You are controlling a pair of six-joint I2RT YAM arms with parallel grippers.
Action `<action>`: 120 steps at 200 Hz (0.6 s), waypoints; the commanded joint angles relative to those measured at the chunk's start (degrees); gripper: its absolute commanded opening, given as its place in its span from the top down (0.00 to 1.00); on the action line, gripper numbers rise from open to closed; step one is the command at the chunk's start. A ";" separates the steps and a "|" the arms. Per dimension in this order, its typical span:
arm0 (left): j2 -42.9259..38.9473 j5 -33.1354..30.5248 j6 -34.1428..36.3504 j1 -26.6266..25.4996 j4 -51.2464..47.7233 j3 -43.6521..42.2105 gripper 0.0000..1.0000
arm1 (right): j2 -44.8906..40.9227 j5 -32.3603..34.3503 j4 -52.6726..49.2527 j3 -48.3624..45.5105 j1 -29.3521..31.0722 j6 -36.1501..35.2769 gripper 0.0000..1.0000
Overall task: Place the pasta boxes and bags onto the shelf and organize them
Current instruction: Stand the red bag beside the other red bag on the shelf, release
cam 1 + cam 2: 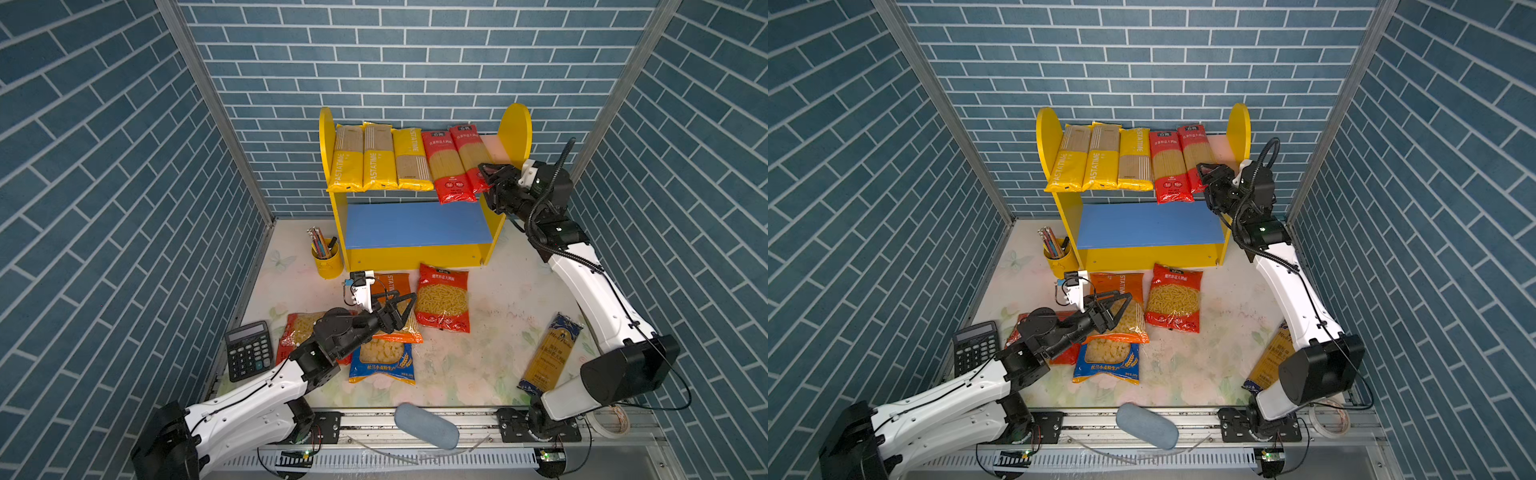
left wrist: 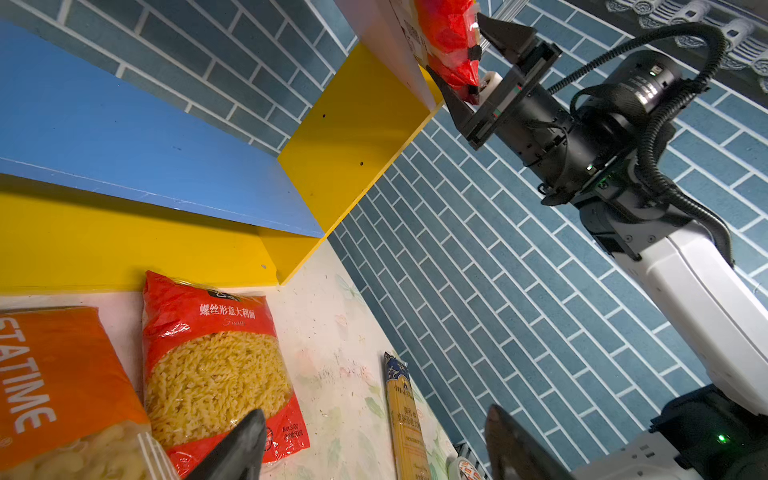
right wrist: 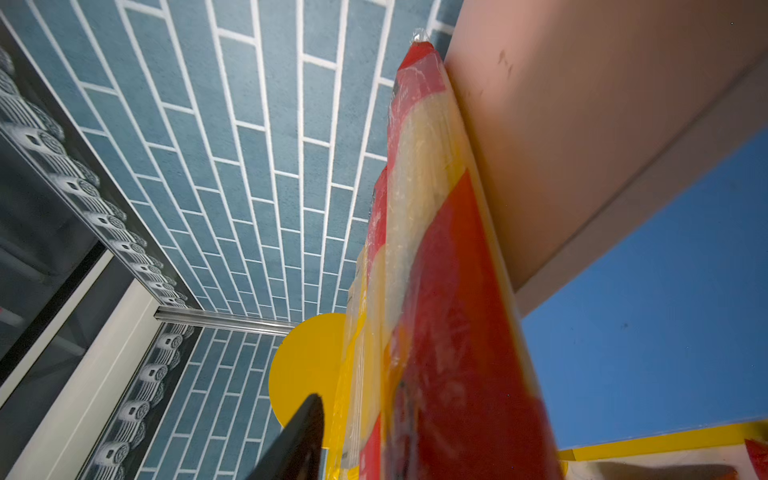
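Five long packs are lined up side by side on the shelf [image 1: 515, 124], all on the pink top board [image 1: 496, 147]. Three yellow packs [image 1: 376, 158] are set on the left, then two red spaghetti packs [image 1: 446, 166], with their near ends hanging a bit over the front edge.

The right gripper [image 1: 484, 176] is opening at the near end of the rightmost red pack [image 1: 467, 151], jaws spread either side of it. In the right wrist view a gap can be seen between one finger [image 3: 295, 436] and the wrapper, so nothing is being squeezed. The left gripper [image 1: 409, 309] is held wide open high above the orange bag [image 1: 395, 284], nothing pinched.

The rest is laid out on the table [image 1: 490, 332]:
- The orange bag and a red fusilli bag [image 1: 442, 299] are found just in front of the shelf.
- A blue bag [image 1: 382, 359] is placed nearer the robot, touching the orange one.
- Another red bag [image 1: 291, 332] is mostly hidden under the left arm.
- A dark-blue spaghetti pack [image 1: 548, 357] is left off to the right, partly covered by the right arm.
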 commanded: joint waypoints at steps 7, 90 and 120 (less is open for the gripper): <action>-1.12 -0.67 0.34 -0.64 0.95 -0.19 0.17 | -6.79 2.75 2.64 -3.22 0.28 -1.34 0.38; 6.54 0.56 0.74 -1.97 3.66 2.68 0.18 | -12.06 0.67 1.35 -12.16 0.24 -3.17 0.50; 8.53 0.67 1.15 -2.84 4.18 4.13 0.18 | -8.42 0.57 0.85 -7.32 0.23 -5.24 0.76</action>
